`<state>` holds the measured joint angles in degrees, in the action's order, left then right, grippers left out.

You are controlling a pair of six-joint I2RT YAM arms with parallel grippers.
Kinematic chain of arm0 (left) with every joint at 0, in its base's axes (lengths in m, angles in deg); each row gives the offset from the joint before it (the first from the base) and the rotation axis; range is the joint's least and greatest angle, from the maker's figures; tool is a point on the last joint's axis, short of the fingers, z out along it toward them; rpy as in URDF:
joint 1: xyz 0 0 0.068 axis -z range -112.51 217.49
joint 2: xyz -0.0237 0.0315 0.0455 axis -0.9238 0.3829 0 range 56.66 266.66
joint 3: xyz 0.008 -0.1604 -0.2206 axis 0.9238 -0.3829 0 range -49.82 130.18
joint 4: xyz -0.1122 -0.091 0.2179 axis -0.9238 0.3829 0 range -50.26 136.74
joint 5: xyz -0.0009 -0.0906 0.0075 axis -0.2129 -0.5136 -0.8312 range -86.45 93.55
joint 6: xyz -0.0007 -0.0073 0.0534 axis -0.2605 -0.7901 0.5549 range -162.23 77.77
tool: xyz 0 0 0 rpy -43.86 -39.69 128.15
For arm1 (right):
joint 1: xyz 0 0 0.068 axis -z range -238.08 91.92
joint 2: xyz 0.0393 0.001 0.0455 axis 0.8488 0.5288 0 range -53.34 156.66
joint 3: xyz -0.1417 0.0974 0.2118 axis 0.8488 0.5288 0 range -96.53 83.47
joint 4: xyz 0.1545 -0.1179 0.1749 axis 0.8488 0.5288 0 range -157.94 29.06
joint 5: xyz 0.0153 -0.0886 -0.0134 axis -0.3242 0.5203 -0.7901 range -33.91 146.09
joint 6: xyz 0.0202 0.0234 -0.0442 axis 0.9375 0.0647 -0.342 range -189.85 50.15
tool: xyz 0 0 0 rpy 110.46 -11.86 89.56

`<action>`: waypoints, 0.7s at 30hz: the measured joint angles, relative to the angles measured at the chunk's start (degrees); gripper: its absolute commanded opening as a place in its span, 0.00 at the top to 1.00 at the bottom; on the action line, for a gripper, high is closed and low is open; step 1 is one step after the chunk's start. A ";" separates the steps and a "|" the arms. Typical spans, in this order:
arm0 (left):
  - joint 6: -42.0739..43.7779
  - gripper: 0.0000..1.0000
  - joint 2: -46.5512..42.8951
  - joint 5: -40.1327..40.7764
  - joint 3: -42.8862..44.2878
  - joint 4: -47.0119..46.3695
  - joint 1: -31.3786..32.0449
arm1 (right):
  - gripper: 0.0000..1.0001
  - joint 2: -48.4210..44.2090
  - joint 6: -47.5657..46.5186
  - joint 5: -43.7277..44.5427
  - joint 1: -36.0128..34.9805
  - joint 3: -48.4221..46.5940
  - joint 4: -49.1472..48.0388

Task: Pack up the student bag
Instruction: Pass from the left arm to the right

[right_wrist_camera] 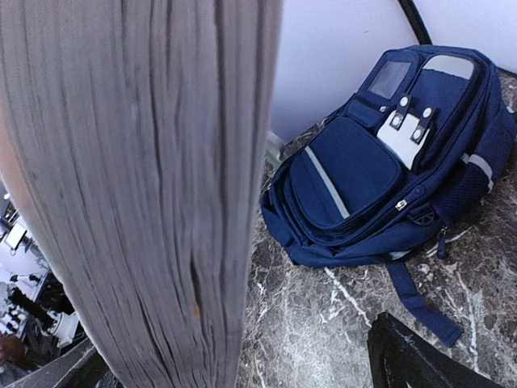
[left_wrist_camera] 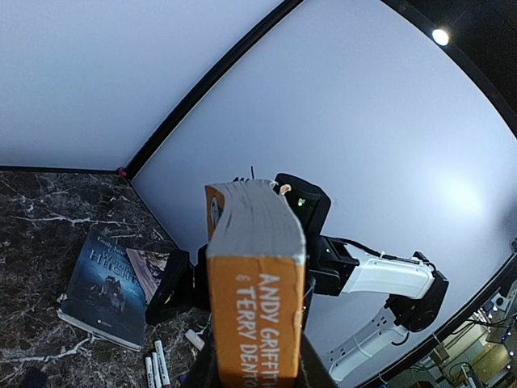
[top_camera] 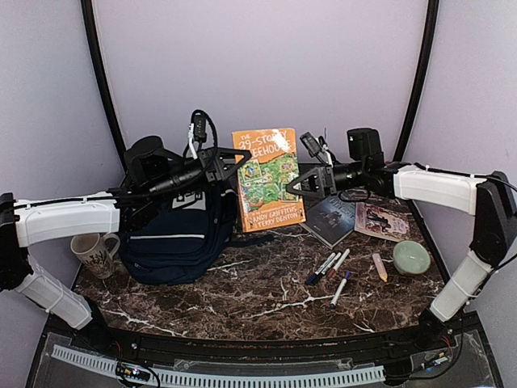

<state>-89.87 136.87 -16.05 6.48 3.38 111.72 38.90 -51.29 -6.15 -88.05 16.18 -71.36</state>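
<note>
An orange paperback (top_camera: 268,179) stands upright in the air above the table's middle. My left gripper (top_camera: 234,159) is shut on its spine edge, which stands in the lower middle of the left wrist view (left_wrist_camera: 254,275). My right gripper (top_camera: 295,186) is open and straddles the book's page edge (right_wrist_camera: 137,186). One black finger (right_wrist_camera: 412,360) stands apart from the pages; the other is hidden behind them. The navy student bag (top_camera: 174,238) lies at the left under my left arm. It shows in the right wrist view (right_wrist_camera: 380,170) with its white stripe and zips shut.
A patterned mug (top_camera: 95,252) stands left of the bag. A dark book (top_camera: 331,218) and a brownish book (top_camera: 381,220) lie at the right. In front of them lie several markers (top_camera: 331,267), a short pencil (top_camera: 380,267) and a green bowl (top_camera: 412,257).
</note>
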 measured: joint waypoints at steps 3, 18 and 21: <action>-0.35 1.00 0.66 -0.46 0.00 -0.07 -0.04 | 0.07 0.81 3.39 -3.76 -0.09 0.17 -3.23; -0.04 1.00 1.51 0.74 0.00 0.48 -1.57 | 0.38 -5.35 19.06 -9.44 -1.64 7.52 -18.60; -0.07 1.00 1.51 0.87 0.00 0.42 -1.60 | 0.45 -5.62 20.11 -8.37 -1.64 7.54 -18.88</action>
<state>-89.93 138.38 -15.17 6.48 3.80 110.12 33.29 -31.18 -14.52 -89.69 23.72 -90.24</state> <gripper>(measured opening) 0.221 0.608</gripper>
